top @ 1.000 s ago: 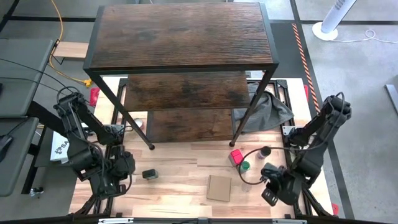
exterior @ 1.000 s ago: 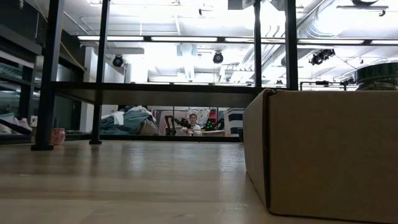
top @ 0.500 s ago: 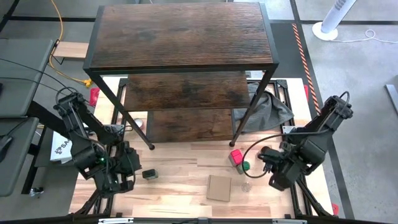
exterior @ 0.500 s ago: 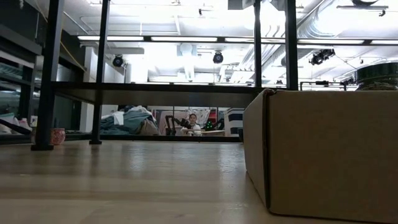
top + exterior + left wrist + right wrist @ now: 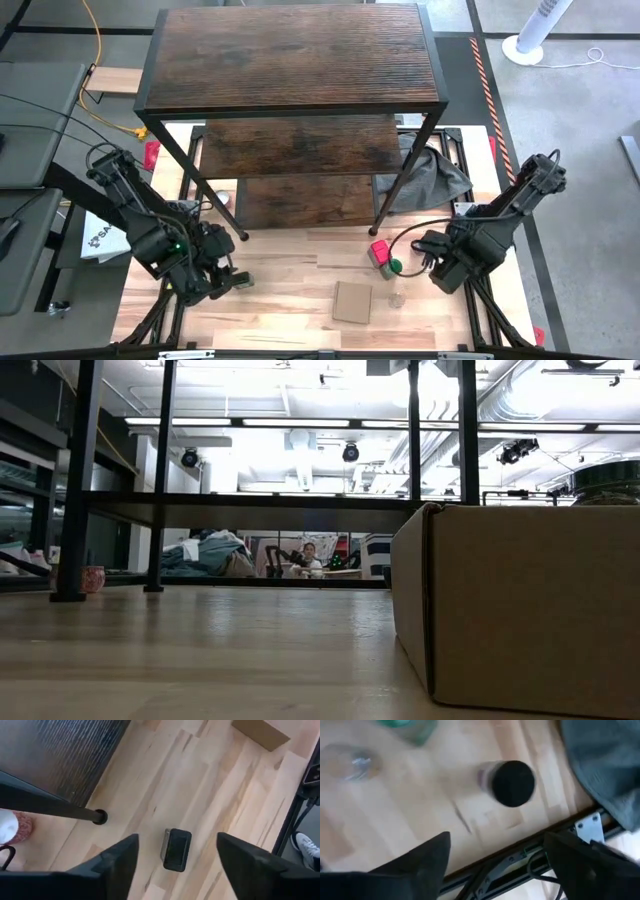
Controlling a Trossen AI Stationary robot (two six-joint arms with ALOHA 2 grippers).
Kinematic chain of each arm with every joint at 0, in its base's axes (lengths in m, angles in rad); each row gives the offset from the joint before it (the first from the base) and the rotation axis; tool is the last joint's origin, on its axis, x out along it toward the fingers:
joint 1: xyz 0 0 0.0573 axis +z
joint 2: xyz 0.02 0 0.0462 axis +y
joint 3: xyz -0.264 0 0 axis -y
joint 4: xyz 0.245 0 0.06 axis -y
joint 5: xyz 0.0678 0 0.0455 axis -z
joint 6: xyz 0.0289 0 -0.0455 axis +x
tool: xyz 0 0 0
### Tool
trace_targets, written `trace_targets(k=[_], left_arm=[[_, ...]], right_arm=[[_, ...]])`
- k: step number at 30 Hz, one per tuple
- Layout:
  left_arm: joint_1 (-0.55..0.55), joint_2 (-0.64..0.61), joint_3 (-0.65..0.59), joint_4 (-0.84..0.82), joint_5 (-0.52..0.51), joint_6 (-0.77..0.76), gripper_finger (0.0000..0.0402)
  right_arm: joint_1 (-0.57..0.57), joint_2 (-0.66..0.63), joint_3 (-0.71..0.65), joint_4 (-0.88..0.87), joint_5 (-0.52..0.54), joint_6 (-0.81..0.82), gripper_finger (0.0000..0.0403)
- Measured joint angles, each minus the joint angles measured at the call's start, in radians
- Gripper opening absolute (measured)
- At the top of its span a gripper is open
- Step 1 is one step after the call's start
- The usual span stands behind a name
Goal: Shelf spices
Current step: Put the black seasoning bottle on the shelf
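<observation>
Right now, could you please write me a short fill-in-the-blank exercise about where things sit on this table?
1. The small dark rectangular spice container lies between the open fingers of the ____ gripper.
2. The flat square brown cardboard piece lies on the light wooden ____.
3. The red boxy spice container sits beside the ____-lidded jar.

Missing words: left; table; green

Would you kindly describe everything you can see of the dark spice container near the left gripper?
The dark container is a small, black, boxy piece with rounded corners and a paler edge along one long side. It lies flat on the light wooden table, a little out from the shelf's front left leg. The left gripper hangs above it with fingers spread to either side, not touching it. Nothing else touches it; its label cannot be read.
</observation>
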Motion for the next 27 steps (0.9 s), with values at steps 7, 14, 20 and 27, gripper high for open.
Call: trace_targets(k=[7, 14, 20, 27], left_arm=[[0.004, 0.0, 0.0, -0.06, -0.037, -0.094, 0.0291], [0.004, 0.0, -0.001, -0.053, -0.008, -0.13, 0.0291], [0.003, 0.0, -0.001, -0.043, -0.006, -0.15, 0.0291], [0.003, 0.0, -0.001, -0.038, -0.006, -0.157, 0.0291]], right_arm=[[-0.116, 0.0, -0.064, 0.045, 0.008, 0.014, 0.0342], [-0.239, 0.0, -0.127, 0.133, 0.01, 0.026, 0.0342], [-0.251, -0.024, -0.193, 0.223, -0.014, 0.053, 0.0342], [-0.251, -0.057, -0.283, 0.247, 0.002, 0.14, 0.0342]])
